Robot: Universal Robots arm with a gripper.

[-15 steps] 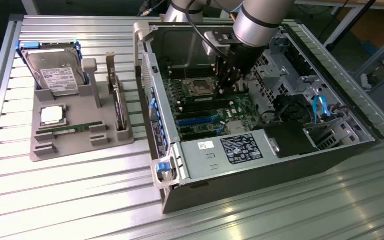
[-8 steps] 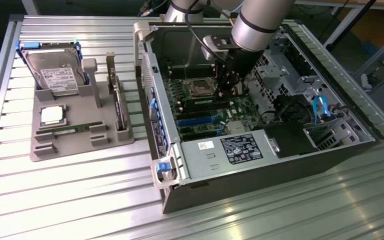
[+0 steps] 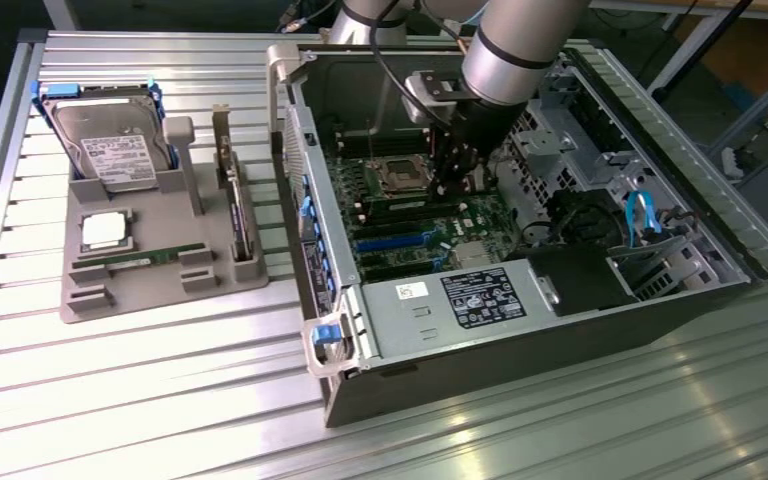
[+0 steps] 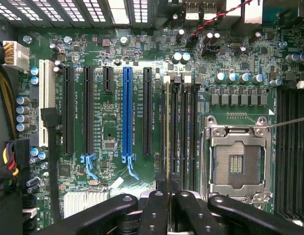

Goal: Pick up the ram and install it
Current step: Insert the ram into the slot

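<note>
we log: ram [image 4: 166, 127] edge-on, jaws clamped on it; memory slots [image 4: 185, 132] beneath jaws; cpu socket [image 4: 235, 164] beside.

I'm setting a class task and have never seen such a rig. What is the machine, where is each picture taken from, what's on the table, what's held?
A robot arm reaches into an open computer case on a table. One picture looks on from outside; the other comes from a camera on the arm's wrist, looking down at the motherboard. Beside the case, a tray carries a hard drive, a CPU, a card and a spare ram. The gripper is shut on the ram, edge-on at the memory slots.
</note>
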